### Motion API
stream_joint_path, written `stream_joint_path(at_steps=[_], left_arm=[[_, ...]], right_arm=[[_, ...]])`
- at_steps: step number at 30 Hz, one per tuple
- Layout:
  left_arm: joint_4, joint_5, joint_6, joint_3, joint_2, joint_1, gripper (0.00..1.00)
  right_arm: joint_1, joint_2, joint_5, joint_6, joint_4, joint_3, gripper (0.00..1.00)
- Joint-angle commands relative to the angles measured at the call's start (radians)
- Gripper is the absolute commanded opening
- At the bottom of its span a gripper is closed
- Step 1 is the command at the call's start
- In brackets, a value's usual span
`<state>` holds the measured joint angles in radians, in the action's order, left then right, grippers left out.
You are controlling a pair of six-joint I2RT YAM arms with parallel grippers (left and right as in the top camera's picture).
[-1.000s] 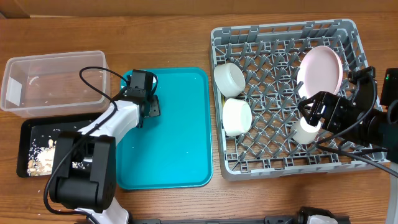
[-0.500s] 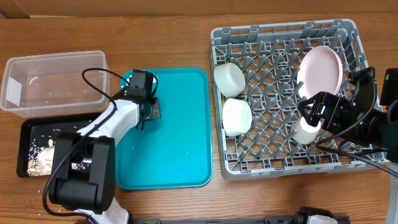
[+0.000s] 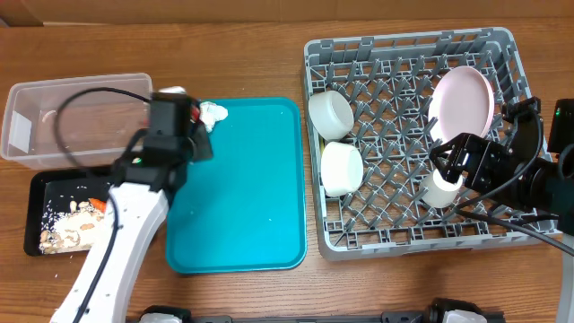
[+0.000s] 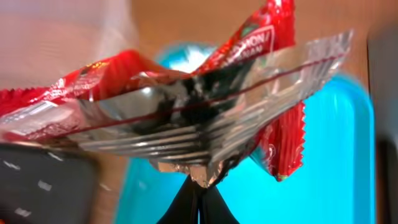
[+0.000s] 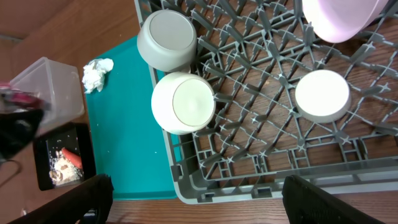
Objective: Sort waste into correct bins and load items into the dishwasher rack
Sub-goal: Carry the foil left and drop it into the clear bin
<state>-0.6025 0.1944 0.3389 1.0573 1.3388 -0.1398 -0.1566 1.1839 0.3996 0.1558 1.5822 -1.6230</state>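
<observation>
My left claw (image 4: pixel 198 184) is pinched on the foil wrapper (image 4: pixel 186 102), and my right claw (image 3: pixel 451 170) is spread wide over the rack (image 3: pixel 502 54).
The wrapper hangs high near the far left corner of the counter, at the right end of the clear tub (image 3: pixel 54 117). The white napkin (image 3: pixel 213 112) lies just beside, on the far left corner of the teal tray (image 3: pixel 260 206). My left arm crosses over the black tray (image 3: pixel 40 184) by the left edge and hides its right part; beige scraps and a carrot piece (image 3: pixel 100 205) lie in it. The rack fills the right side of the counter and holds two bowls (image 3: pixel 330 113) on its left side, the plate (image 3: pixel 462 100) leaning at the far right and the cup (image 5: pixel 321 94) upside down. My right claw is above this cup and holds nothing.
</observation>
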Motion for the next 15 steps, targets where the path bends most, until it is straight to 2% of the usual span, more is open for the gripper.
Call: stream_joint_path(at_steps=[1, 6, 10, 13, 15], left_arm=[[0.047, 0.134, -0.035, 0.012, 0.002, 0.071, 0.04], [0.189, 0.11, -0.067, 0.012, 0.09, 0.192, 0.04], [0.298, 0.005, -0.13, 0.012, 0.17, 0.258, 0.06], [0.31, -0.077, -0.13, 0.014, 0.195, 0.275, 0.19], [0.29, -0.125, -0.129, 0.021, 0.188, 0.272, 0.42]], right_arm=[[-0.002, -0.003, -0.006, -0.006, -0.005, -0.006, 0.91], [-0.002, -0.003, -0.006, -0.006, -0.002, -0.006, 0.91], [-0.002, -0.003, -0.006, -0.006, -0.001, -0.006, 0.91], [-0.002, -0.003, -0.006, -0.006, 0.001, -0.006, 0.91], [-0.002, -0.003, -0.006, -0.006, 0.003, -0.006, 0.91]])
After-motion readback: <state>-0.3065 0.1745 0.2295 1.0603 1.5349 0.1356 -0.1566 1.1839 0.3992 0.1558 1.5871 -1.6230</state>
